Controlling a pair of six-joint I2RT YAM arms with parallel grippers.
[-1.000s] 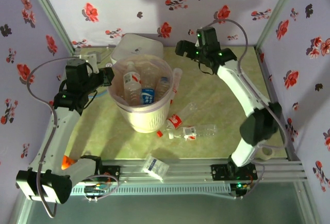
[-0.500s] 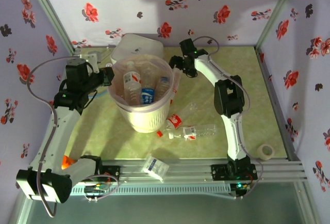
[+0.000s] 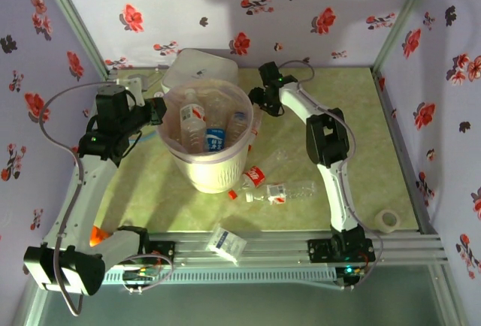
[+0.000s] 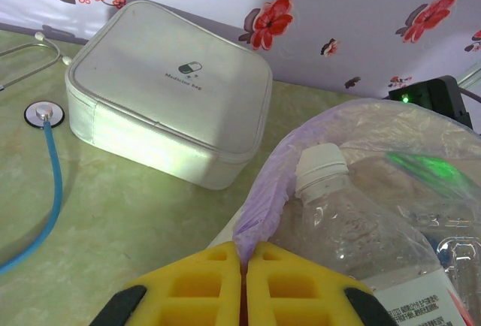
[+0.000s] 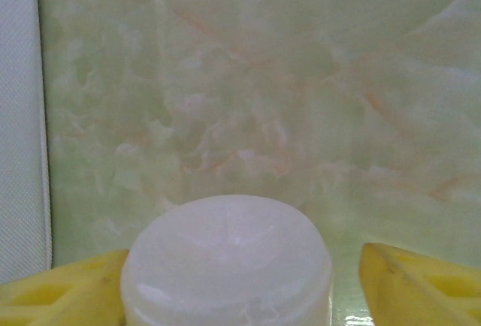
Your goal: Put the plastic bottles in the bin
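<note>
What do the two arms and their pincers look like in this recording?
The left arm and right arm both have white links with black joint housings, and a thin grey cable loops off each near the wrist. The left pincer and right pincer have bright yellow fingers moulded with rectangular pockets.

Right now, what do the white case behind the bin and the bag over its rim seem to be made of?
The white case looks like matte leatherette or coated fabric, probably soft: rounded corners, a seam around its top edge. The bag looks like thin plastic film, translucent and pinkish-purple: it gathers into fine folds.
</note>
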